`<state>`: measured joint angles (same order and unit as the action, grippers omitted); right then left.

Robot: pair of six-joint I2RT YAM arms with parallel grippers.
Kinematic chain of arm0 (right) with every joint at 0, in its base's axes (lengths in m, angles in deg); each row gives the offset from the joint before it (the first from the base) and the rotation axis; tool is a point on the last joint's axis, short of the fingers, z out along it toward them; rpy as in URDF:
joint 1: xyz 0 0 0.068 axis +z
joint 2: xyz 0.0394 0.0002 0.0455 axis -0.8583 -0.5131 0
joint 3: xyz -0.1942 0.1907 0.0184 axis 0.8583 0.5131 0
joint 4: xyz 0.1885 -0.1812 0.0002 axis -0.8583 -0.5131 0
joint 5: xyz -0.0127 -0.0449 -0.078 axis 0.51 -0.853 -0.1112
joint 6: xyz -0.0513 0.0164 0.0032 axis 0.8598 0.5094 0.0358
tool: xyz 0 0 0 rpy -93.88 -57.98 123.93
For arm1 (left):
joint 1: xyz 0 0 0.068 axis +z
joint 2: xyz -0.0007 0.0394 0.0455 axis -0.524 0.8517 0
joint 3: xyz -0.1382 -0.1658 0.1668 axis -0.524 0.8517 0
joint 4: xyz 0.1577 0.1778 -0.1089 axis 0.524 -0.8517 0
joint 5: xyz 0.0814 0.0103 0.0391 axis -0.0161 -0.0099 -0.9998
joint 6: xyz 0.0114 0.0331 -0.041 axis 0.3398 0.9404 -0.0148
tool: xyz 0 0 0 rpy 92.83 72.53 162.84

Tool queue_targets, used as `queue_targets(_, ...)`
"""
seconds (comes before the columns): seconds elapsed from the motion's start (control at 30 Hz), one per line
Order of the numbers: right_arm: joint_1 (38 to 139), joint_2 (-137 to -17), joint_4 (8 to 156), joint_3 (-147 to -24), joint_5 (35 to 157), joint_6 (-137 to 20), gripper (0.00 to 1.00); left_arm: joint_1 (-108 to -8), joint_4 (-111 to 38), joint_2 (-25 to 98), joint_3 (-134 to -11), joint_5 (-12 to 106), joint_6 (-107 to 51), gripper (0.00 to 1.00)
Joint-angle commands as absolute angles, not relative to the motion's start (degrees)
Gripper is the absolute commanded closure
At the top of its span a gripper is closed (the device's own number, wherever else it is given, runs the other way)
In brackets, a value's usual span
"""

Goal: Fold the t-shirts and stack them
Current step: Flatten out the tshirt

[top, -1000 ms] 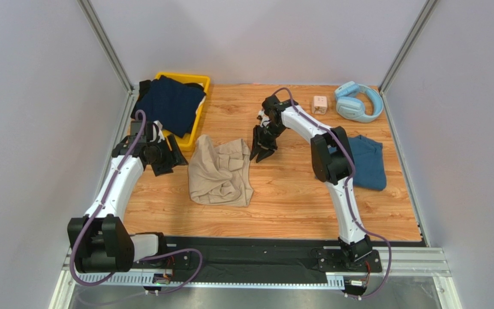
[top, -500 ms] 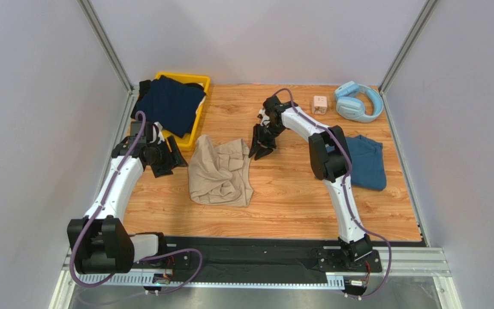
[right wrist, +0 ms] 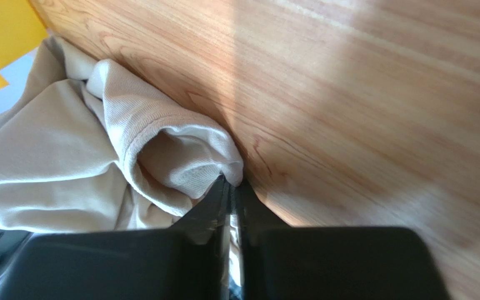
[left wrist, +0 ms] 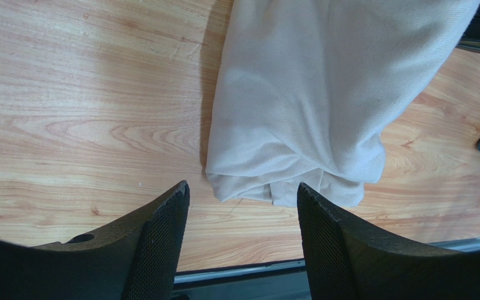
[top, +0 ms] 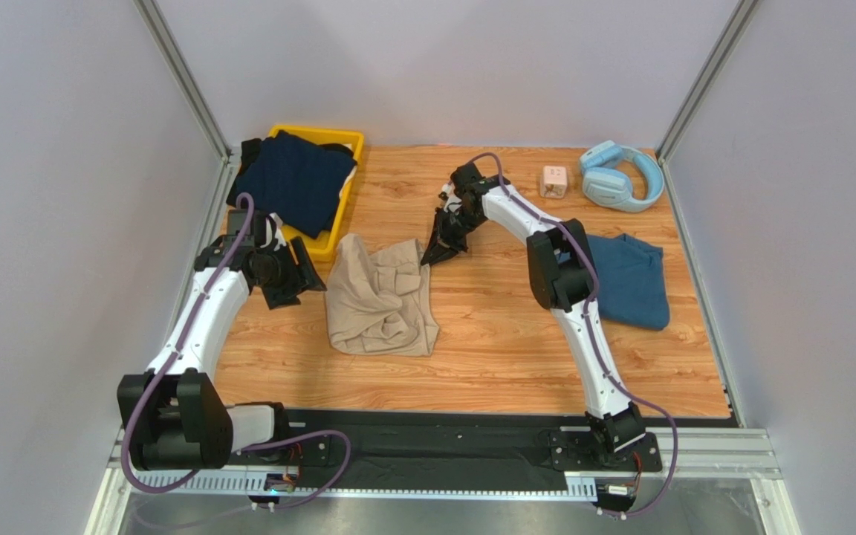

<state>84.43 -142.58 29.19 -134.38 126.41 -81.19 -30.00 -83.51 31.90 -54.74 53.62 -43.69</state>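
Counter (top: 511, 334): wood-grain top, walled on three sides, both arms based at its near edge.
Beige t-shirt (top: 382, 299): crumpled heap left of centre on the counter, lying between the two tools; folds bunched, far right corner drawn up towards the right tool.
Teal-blue t-shirt (top: 633, 279): lies flat near the right edge of the counter, partly behind the right arm, well apart from the beige one.
Navy t-shirt (top: 293, 184): draped over the yellow bin (top: 345, 206) at the far left corner, spilling over its left rim.
Left tool (left wrist: 242, 190): jaws spread wide, nothing between them; hovers just left of the beige t-shirt, whose rolled near edge shows in the gap in the wrist view.
Right tool (right wrist: 230, 182): fingers drawn narrow, tips pinched on a ribbed fold at the far right edge of the beige t-shirt, low against the counter.
Headphones (top: 620, 175): light blue, far right corner.
Small cube (top: 554, 181): pale, just left of the headphones.
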Motion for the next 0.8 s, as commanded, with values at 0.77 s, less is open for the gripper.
queue_targets(0.77, 78.82, -110.78, 30.46, -144.27, 131.35, -90.14, 1.0, -29.67, -76.4, 38.42, -61.76, 61.2, -45.69, 0.3)
